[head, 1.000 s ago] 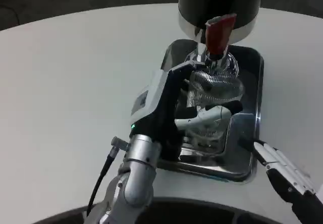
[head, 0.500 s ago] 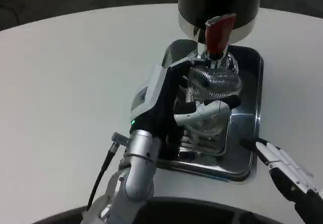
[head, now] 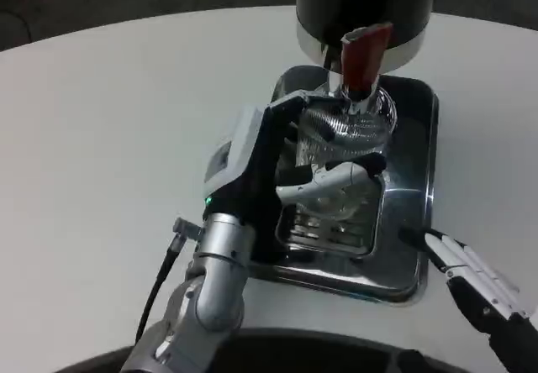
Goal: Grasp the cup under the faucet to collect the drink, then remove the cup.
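Cup (head: 340, 159) at upper centre of frame, on tray (head: 416, 264) under faucet (head: 363, 58), gripped by left hand (head: 294, 180) fingers. Keep upright, steady beneath spout. Right hand (head: 479, 293) at lower right, fingers extended, empty.

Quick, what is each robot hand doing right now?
Left robot hand: holding the clear cup under the faucet.
Right robot hand: open, holding nothing, fingers stretched out by the metal tray.
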### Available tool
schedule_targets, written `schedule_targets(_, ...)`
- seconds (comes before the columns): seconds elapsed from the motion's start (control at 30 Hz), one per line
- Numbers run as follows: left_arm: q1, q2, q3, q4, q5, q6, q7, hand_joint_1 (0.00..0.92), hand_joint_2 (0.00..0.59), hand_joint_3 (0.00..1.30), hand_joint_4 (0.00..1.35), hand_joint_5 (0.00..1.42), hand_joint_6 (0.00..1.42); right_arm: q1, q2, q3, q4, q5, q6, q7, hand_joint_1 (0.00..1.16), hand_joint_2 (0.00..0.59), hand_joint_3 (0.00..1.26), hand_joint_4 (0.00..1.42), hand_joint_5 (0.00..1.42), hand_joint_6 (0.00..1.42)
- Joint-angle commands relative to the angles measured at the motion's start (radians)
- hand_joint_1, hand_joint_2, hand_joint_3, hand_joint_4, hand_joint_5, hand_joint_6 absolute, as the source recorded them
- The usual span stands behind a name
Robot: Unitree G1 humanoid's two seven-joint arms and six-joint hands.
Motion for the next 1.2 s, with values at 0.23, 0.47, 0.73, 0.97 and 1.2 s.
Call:
schedule_targets(0.23, 0.035, 0.029, -0.009, -0.013, 0.004, -0.003, -0.002, 0.479, 0.144, 0.77, 0.91, 1.02, 0.88, 0.001, 0.001, 0.009, 0.002, 0.004, 0.008, 0.003, 0.71, 0.498, 0.06, 0.02, 0.0, 0.0)
schedule_targets(0.47, 0.042, 0.027, -0.02, -0.017, 0.007, -0.002, -0.004, 0.475, 0.144, 0.77, 0.89, 1.01, 0.86, 0.008, 0.0, 0.006, 0.002, 0.008, 0.005, 0.002, 0.71, 0.499, 0.06, 0.02, 0.0, 0.0)
schedule_targets(0.73, 0.048, 0.03, -0.027, -0.021, 0.006, -0.001, -0.014, 0.44, 0.135, 0.63, 0.56, 0.79, 0.82, 0.011, 0.002, 0.004, 0.002, 0.011, 0.002, -0.001, 0.71, 0.499, 0.07, 0.02, 0.0, 0.0)
schedule_targets(0.97, 0.056, 0.034, -0.033, -0.026, -0.001, -0.009, -0.029, 0.4, 0.125, 0.37, 0.22, 0.59, 0.67, 0.012, 0.004, 0.001, 0.003, 0.017, -0.002, -0.005, 0.71, 0.499, 0.07, 0.02, 0.0, 0.0)
schedule_targets(1.2, 0.064, 0.036, -0.034, -0.045, -0.008, -0.018, -0.038, 0.393, 0.114, 0.25, 0.14, 0.52, 0.58, 0.017, 0.008, -0.001, 0.002, 0.024, -0.009, -0.009, 0.71, 0.499, 0.07, 0.02, 0.0, 0.0)
